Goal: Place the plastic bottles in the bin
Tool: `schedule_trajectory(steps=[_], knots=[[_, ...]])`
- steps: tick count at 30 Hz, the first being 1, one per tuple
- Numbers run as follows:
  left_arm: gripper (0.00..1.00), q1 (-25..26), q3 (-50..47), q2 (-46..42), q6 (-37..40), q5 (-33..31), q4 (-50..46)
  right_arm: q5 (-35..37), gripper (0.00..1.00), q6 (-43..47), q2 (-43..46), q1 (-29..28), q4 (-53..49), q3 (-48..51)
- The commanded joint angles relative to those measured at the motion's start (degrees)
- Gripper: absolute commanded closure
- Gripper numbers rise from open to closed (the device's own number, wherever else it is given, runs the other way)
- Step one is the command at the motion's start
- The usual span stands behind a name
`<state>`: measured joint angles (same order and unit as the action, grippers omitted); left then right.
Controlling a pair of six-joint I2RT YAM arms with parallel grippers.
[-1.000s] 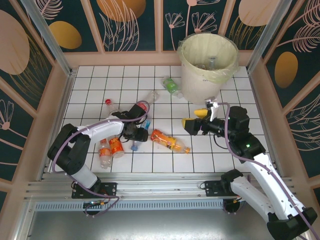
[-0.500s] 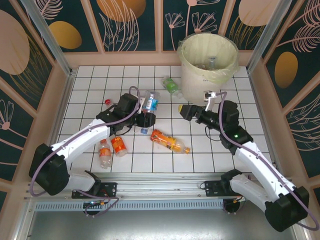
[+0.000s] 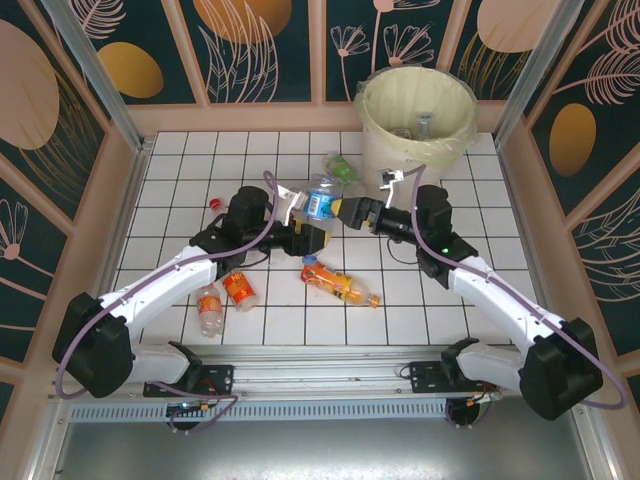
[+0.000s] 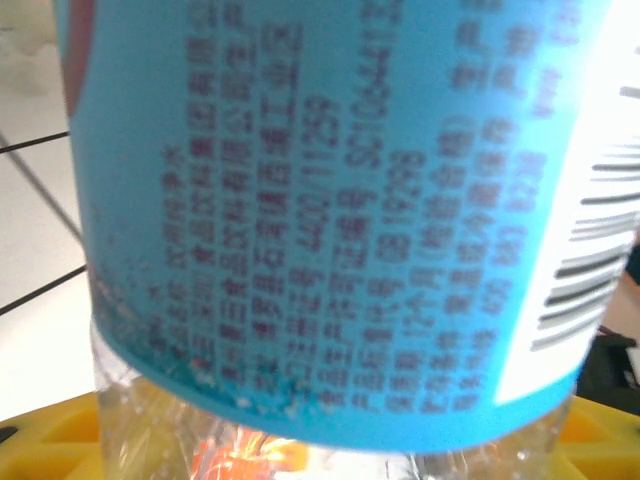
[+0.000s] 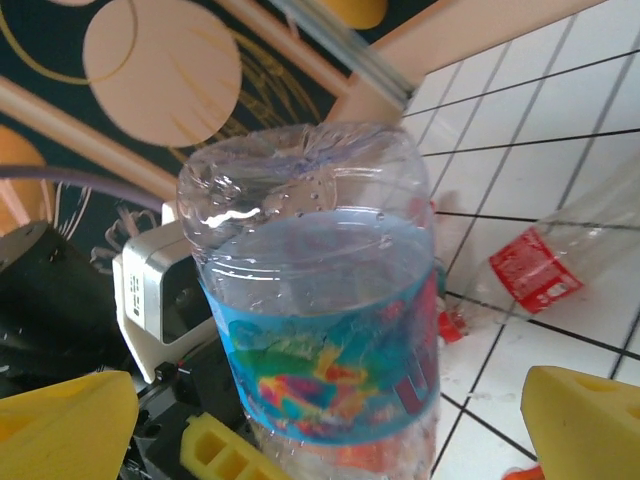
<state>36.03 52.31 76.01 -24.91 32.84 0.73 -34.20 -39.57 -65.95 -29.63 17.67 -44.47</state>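
Note:
A clear bottle with a blue label [image 3: 320, 198] hangs base-up above the tiles, and my left gripper [image 3: 315, 226] is shut on its lower part. That label [image 4: 330, 200] is blurred and very close in the left wrist view, with yellow fingers [image 4: 60, 440] below it. My right gripper [image 3: 346, 212] is open; its yellow fingers [image 5: 70, 425] stand wide on either side of the bottle [image 5: 320, 330] without touching it. The white bin [image 3: 372, 150] with its pale yellow bag stands at the back right.
An orange bottle [image 3: 340, 283] lies on the tiles below the grippers. Two small orange-labelled bottles [image 3: 225, 297] lie at the front left. A green bottle [image 3: 342, 168] lies beside the bin. A clear red-labelled bottle [image 5: 530, 265] lies behind the held one. At least two bottles are inside the bin.
My left arm has lifted the blue-labelled bottle off the tiles and carried it right. My right gripper has swung left, and its open fingers now straddle that bottle.

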Motion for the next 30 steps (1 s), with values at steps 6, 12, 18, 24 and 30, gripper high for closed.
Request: schedule_trajectory(steps=[6, 12, 18, 24, 30], knots=[[0.37, 0.2, 0.5, 1.1, -3.0, 14.7, 6.6, -7.9, 0.02, 5.4, -1.2, -3.0, 8.1, -2.1], [0.37, 0.1, 0.6, 2.1, -4.9, 18.3, 7.6, -9.1, 0.09, 6.3, -1.8, -3.0, 8.3, -2.9], [0.36, 0.2, 0.5, 2.3, -4.7, 19.2, 7.9, -9.0, 0.17, 6.5, -2.4, -3.0, 8.2, -3.2], [0.25, 0.2, 1.3, 2.5, -3.4, 17.4, 6.6, -8.2, 0.31, 7.4, -1.8, -2.9, 6.2, -3.9], [0.09, 0.1, 1.4, 1.1, -2.4, 14.7, 7.6, -6.6, 0.36, 9.7, 1.0, -2.4, 1.9, -4.7]])
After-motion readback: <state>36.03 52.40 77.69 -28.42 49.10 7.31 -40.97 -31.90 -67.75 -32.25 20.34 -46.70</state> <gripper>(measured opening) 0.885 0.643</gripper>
